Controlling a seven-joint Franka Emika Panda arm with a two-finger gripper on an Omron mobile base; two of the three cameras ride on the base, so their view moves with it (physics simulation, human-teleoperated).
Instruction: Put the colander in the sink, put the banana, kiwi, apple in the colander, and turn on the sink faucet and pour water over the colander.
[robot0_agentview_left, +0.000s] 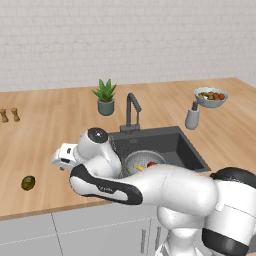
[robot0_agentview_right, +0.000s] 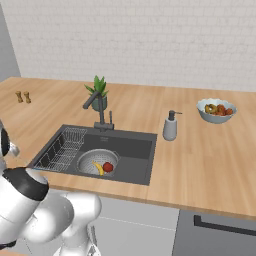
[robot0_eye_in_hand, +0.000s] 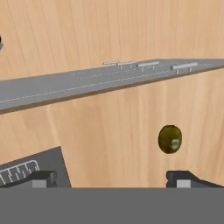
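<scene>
So, left base view: the kiwi sat alone on the wooden tabletop, well left of the sink, near the front edge. The colander was in the sink, something red and yellow showing inside, mostly hidden by the arm. The sink faucet stood behind the basin.

Right base view: colander in the sink beside a wire rack, with the banana and apple inside, touching or nearly so. Faucet showed no water running.

Hand view: the claw was spread wide, holding nothing, hanging above the tabletop. The kiwi lay just above the right fingertip, off-centre between the tips.

Handling judgement: the kiwi looked small, light and firm, but oval and smooth, so likely to roll or squirt out. Best taken across its short middle, centred between the fingers, pressed gently.
</scene>
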